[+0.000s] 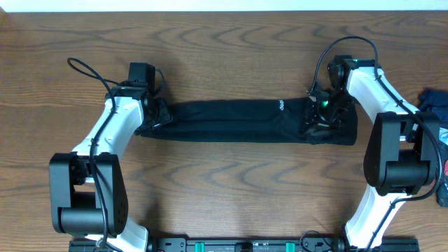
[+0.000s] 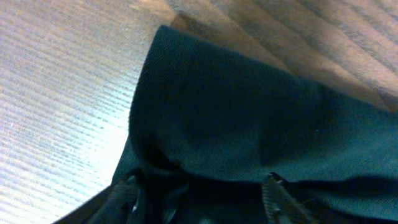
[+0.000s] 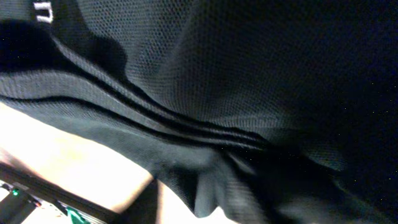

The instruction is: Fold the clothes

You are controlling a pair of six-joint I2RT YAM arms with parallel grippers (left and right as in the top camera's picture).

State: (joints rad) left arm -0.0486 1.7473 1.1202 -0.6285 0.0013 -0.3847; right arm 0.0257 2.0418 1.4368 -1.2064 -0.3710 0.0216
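The clothes (image 1: 231,120) are one black top lying as a long narrow strip across the middle of the table, with small white lettering (image 1: 278,106) near its right part. My left gripper (image 1: 155,115) is down at the strip's left end. In the left wrist view its fingers (image 2: 278,194) stand wide apart, open, with black fabric (image 2: 249,124) lying between and ahead of them. My right gripper (image 1: 323,119) sits on the strip's right end. The right wrist view is filled with blurred layered black cloth (image 3: 249,74), and its fingers do not show clearly.
A dark blue bundle (image 1: 434,101) with a red patch lies at the table's right edge, behind my right arm. Bare wooden table (image 1: 224,189) stretches in front of and behind the strip. The arm bases stand along the near edge.
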